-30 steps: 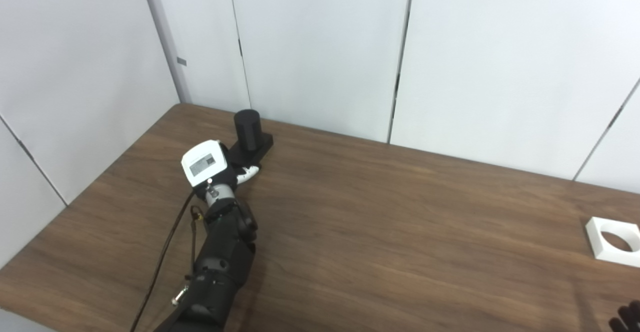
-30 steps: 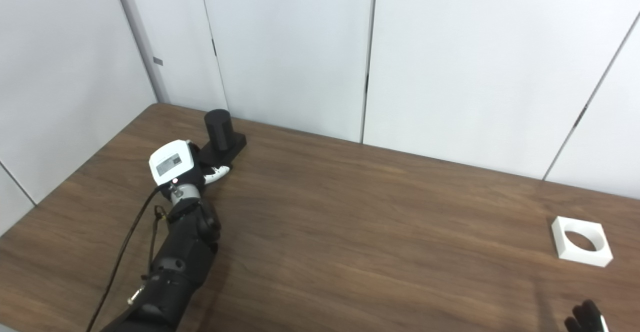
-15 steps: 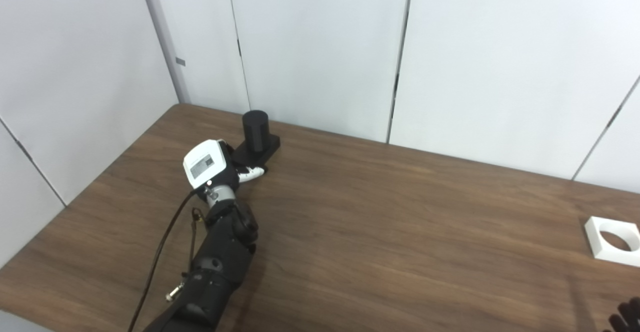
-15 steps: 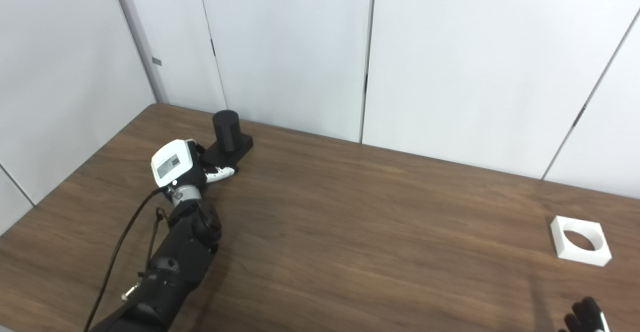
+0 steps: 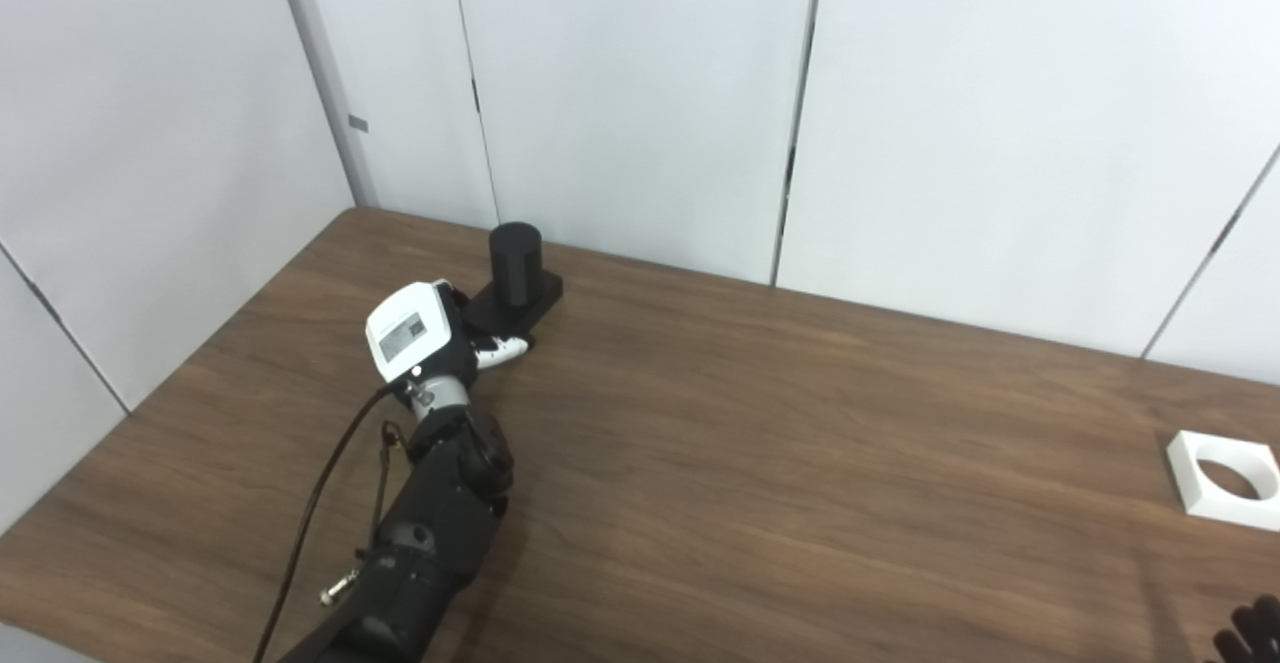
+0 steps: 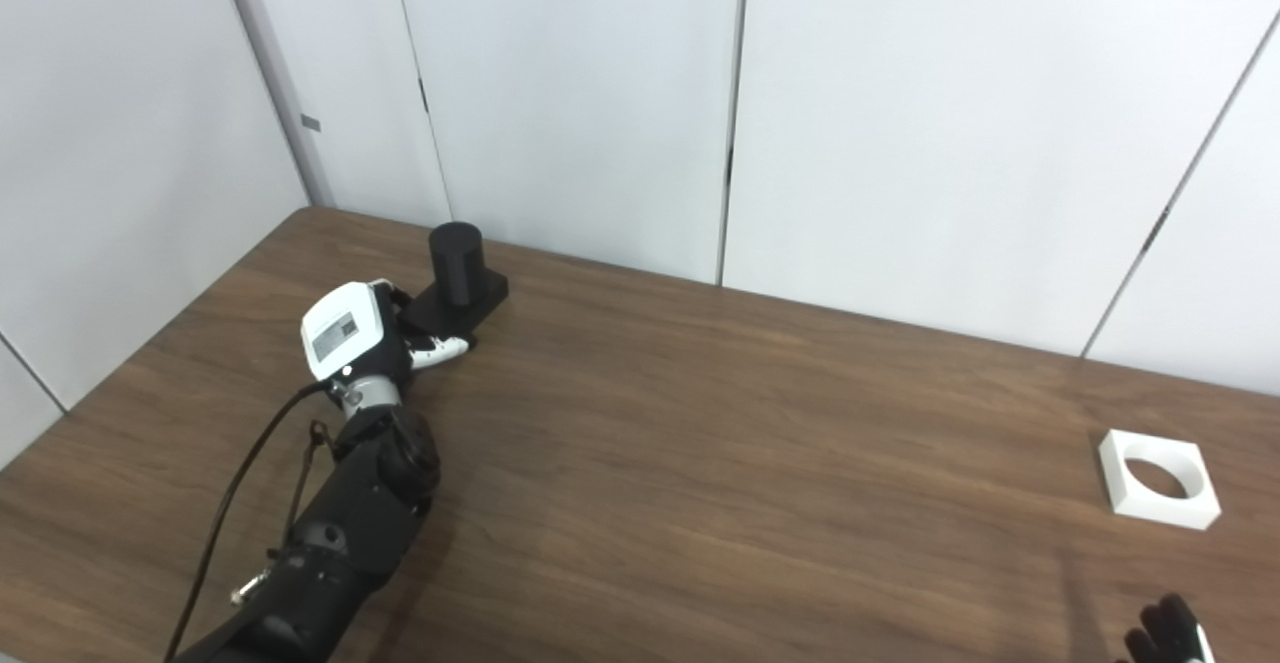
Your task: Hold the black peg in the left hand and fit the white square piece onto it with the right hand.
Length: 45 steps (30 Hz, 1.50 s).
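The black peg (image 5: 515, 255) is a round post on a square black base and stands upright at the far left of the wooden table (image 5: 800, 463). My left hand (image 5: 418, 328), with a white plate on its back, rests against the near left side of the base. Its thumb lies along the base's front edge, and its fingers are hidden behind the hand. The white square piece (image 6: 1158, 478) with a round hole lies flat at the far right. Only the dark fingertips of my right hand (image 6: 1165, 635) show at the bottom right corner, spread and empty, well short of the piece.
White wall panels (image 5: 640, 93) close off the table along its back and left edges. A black cable (image 5: 320, 503) hangs beside my left forearm. Bare wood lies between the peg and the white piece.
The peg has slid a little to the right against my left hand, which has barely moved. The view has shifted slightly. The white piece and my right hand stay where they were.
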Each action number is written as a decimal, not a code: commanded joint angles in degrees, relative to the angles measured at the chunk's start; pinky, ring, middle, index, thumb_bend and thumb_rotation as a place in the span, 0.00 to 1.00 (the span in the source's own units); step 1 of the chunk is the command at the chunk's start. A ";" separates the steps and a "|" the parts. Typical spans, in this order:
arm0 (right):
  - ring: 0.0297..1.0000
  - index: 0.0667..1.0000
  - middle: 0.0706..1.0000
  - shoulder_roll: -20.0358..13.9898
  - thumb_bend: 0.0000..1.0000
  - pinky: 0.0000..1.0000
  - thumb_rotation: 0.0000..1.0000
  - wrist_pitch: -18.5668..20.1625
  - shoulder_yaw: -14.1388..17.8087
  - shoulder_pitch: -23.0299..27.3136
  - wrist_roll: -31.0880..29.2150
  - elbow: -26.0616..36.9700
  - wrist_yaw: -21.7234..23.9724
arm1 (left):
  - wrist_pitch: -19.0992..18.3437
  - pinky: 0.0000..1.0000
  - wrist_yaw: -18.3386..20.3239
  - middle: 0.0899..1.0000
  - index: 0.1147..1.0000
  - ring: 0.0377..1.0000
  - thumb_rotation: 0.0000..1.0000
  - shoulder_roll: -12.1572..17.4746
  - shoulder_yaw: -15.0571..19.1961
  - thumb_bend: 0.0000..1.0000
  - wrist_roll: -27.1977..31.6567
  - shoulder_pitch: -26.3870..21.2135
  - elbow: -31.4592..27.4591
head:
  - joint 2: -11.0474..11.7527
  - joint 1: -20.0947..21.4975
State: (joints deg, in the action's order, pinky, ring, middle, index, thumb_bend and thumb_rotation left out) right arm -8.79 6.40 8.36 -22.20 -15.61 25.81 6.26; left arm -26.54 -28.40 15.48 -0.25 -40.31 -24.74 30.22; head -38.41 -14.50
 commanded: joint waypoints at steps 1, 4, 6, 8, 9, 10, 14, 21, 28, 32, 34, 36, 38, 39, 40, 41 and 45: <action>1.00 1.00 1.00 0.15 0.70 1.00 1.00 -0.55 0.09 0.52 -0.27 2.60 -0.33 | 0.21 0.66 1.93 0.66 0.41 0.72 0.05 -0.50 -1.37 0.52 0.69 1.44 -3.41 | -0.13 0.32; 1.00 1.00 1.00 0.27 0.68 1.00 1.00 -0.35 -0.13 0.49 0.09 2.75 -0.39 | -0.13 0.74 4.00 0.68 0.41 0.76 0.05 -0.25 -2.66 0.52 0.38 3.97 -8.15 | -0.09 0.81; 1.00 1.00 1.00 0.46 0.66 1.00 1.00 -0.39 -0.22 0.47 0.41 2.79 -0.55 | -0.23 0.78 5.82 0.69 0.42 0.78 0.05 -0.09 -3.63 0.52 -0.20 5.70 -11.39 | -0.10 1.03; 1.00 1.00 1.00 0.69 0.64 1.00 1.00 -0.44 -0.34 0.49 0.63 2.90 -0.70 | -0.03 0.82 7.23 0.71 0.42 0.81 0.05 -0.01 -4.73 0.52 -0.46 7.47 -14.76 | -0.15 1.32; 1.00 1.00 1.00 0.75 0.63 1.00 1.00 -0.20 -0.45 0.48 0.85 3.13 -0.82 | 0.69 0.83 7.75 0.72 0.42 0.82 0.05 -0.02 -5.26 0.52 -0.14 8.43 -16.52 | -0.15 1.40; 1.00 1.00 1.00 0.83 0.62 1.00 1.00 0.11 -0.55 0.46 1.04 3.39 -0.98 | 1.18 0.82 8.33 0.72 0.42 0.83 0.05 -0.04 -5.68 0.52 0.13 9.21 -18.07 | -0.21 1.58; 1.00 1.00 1.00 1.03 0.61 1.00 1.00 0.94 -0.85 0.40 1.57 4.30 -1.54 | 0.27 0.80 13.81 0.75 0.42 0.85 0.05 0.21 -8.89 0.52 -1.04 12.28 -27.11 | -0.42 2.15; 1.00 1.00 1.00 1.39 0.59 1.00 1.00 2.07 -1.56 0.44 3.24 5.39 -2.35 | 2.49 0.83 23.80 0.78 0.42 0.87 0.05 2.77 -13.32 0.52 -1.01 15.93 -38.32 | -1.18 4.06; 1.00 1.00 1.00 1.97 0.55 1.00 1.00 1.09 -2.71 0.69 4.20 5.08 -2.52 | 6.81 0.79 32.44 0.77 0.42 0.85 0.05 5.30 -16.35 0.52 0.31 21.82 -48.50 | -3.12 9.27; 1.00 1.00 1.00 2.21 0.51 1.00 1.00 0.11 -3.00 0.75 3.13 3.60 -2.13 | 9.86 0.76 35.99 0.78 0.42 0.85 0.05 5.81 -16.92 0.52 2.25 25.05 -51.94 | -3.29 11.37; 1.00 1.00 1.00 2.51 0.50 1.00 1.00 -0.47 -3.15 0.85 3.12 2.93 -2.20 | 12.54 0.75 37.77 0.79 0.42 0.85 0.05 6.03 -16.64 0.52 5.43 26.33 -52.21 | -3.66 13.08; 1.00 1.00 0.99 2.88 0.51 1.00 1.00 -0.66 -3.37 0.95 3.42 2.63 -2.48 | 15.44 0.76 38.99 0.79 0.42 0.86 0.05 6.09 -16.62 0.52 8.34 27.32 -51.81 | -4.15 14.49; 1.00 1.00 0.98 3.20 0.53 1.00 1.00 -0.78 -3.56 1.04 3.95 2.46 -2.85 | 18.06 0.78 40.00 0.79 0.42 0.87 0.05 6.25 -17.25 0.52 9.89 27.99 -51.33 | -4.58 15.53; 1.00 1.00 0.98 3.33 0.53 1.00 1.00 -0.89 -3.69 1.08 4.31 2.37 -3.01 | 19.18 0.78 40.30 0.79 0.42 0.87 0.05 6.18 -17.90 0.52 9.90 28.40 -51.18 | -4.80 16.11; 1.00 1.00 0.97 3.46 0.55 1.00 1.00 -1.21 -3.83 1.12 4.71 2.24 -3.21 | 20.22 0.78 40.36 0.79 0.42 0.86 0.05 6.01 -18.53 0.52 9.57 28.83 -51.03 | -5.02 16.61; 1.00 1.00 0.96 3.61 0.55 1.00 1.00 -1.53 -3.95 1.18 5.17 2.06 -3.50 | 20.79 0.78 40.21 0.78 0.42 0.86 0.05 5.56 -19.26 0.52 8.82 29.45 -51.09 | -5.08 16.76; 1.00 1.00 0.94 4.27 0.56 1.00 1.00 -1.75 -4.42 1.52 5.51 1.75 -4.57 | 22.72 0.76 37.88 0.77 0.42 0.84 0.05 3.52 -21.61 0.52 4.04 31.83 -50.90 | -6.11 18.34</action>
State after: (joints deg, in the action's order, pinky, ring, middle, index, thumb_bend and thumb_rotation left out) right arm -7.27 7.37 4.03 -21.86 -10.15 27.18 2.33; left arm -5.59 8.98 20.07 -19.77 -34.76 5.70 -20.54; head -44.21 3.42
